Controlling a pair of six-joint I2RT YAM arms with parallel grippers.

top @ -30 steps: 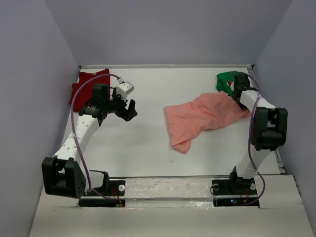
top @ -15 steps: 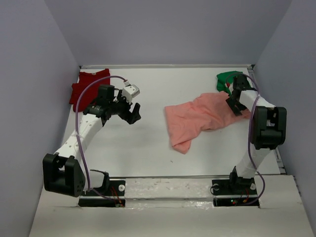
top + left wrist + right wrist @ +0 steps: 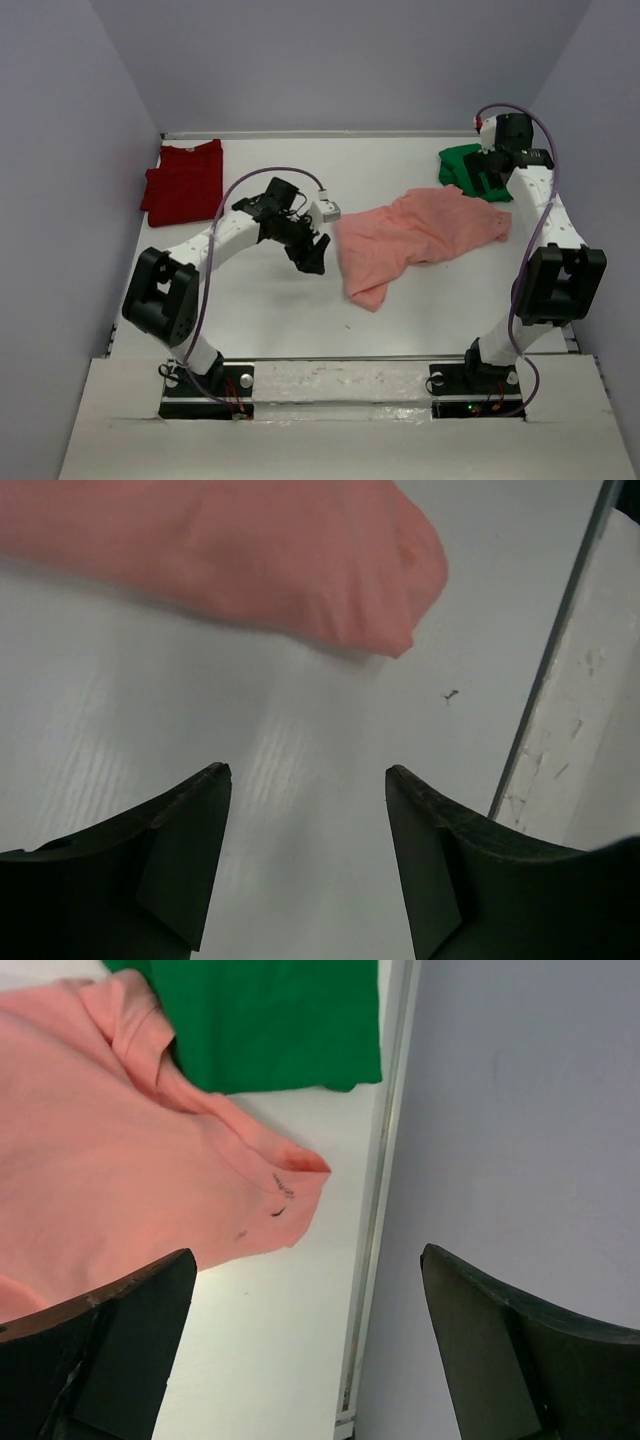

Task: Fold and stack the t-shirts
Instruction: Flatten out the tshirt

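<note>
From above: the salmon-pink t-shirt (image 3: 420, 232) lies crumpled on the bench (image 3: 400, 320), the dark red t-shirt (image 3: 183, 182) far left, the green t-shirt (image 3: 462, 165) far right. Left wrist: my left pincer (image 3: 305, 770) gapes empty near the salmon-pink edge. Right wrist: my right pincer (image 3: 307, 1252) gapes empty.

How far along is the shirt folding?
The dark red shirt and green shirt look folded, in opposite far corners, unstacked. The pink shirt lies rumpled between them; the left gripper and right gripper hang open by its ends, holding nothing. Remaining: fold it, stack all three.
</note>
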